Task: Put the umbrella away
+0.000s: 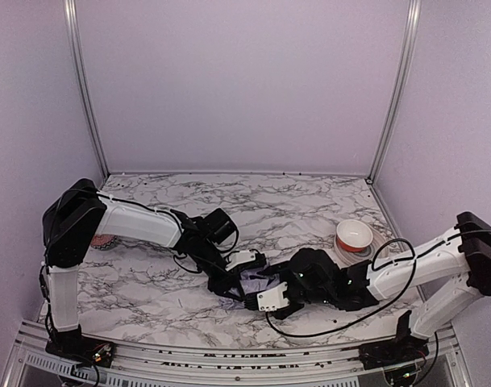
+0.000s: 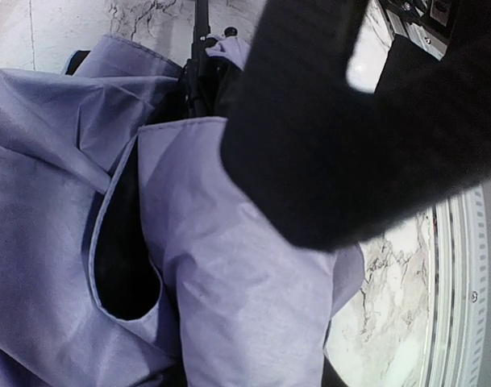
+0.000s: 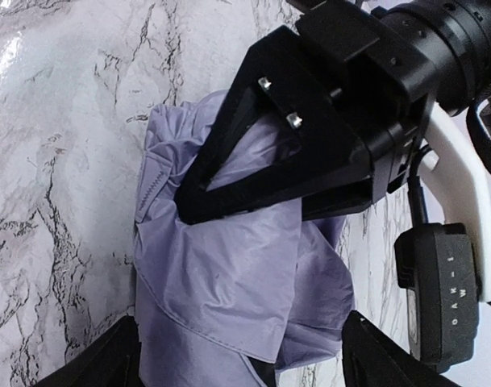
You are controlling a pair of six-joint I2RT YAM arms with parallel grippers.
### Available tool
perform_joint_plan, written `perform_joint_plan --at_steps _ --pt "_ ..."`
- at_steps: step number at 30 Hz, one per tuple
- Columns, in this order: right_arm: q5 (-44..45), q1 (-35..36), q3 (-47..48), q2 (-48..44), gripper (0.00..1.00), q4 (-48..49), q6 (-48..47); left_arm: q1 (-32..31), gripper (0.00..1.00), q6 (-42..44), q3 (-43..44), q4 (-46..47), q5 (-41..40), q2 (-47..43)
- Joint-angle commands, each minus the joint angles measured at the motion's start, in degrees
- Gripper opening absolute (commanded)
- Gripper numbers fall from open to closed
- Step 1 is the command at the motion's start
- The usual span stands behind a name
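Note:
The umbrella (image 1: 257, 283) lies crumpled on the marble table, between my two grippers. Its pale lavender fabric (image 2: 229, 266) fills the left wrist view, with the black inner side showing in a fold and the thin black shaft (image 2: 201, 48) at the top. My left gripper (image 1: 231, 284) is shut on the fabric; one of its black triangular fingers (image 3: 277, 121) lies over the cloth in the right wrist view. My right gripper (image 3: 241, 363) is open, its fingertips set wide on either side of the umbrella fabric (image 3: 229, 274). It shows from above (image 1: 276, 297) at the umbrella's right.
An orange-and-white bowl (image 1: 354, 235) stands on a plate at the right, behind my right arm. A small reddish object (image 1: 104, 240) lies at the left beside my left arm. The metal front rail (image 2: 459, 282) runs close to the umbrella.

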Motion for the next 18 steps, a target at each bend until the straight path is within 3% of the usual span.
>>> perform_joint_plan --at_steps 1,8,18 --pt "-0.8 -0.3 0.9 2.4 0.84 1.3 -0.4 -1.7 0.26 1.0 -4.5 -14.9 -5.1 6.8" --pt "-0.5 -1.2 4.1 9.0 0.84 -1.7 0.3 -1.5 0.26 1.2 -4.7 -14.9 -4.9 6.4" --pt "1.9 -3.8 7.0 14.3 0.57 -4.5 3.2 -1.5 0.29 2.8 -5.1 -14.9 -4.7 4.5"
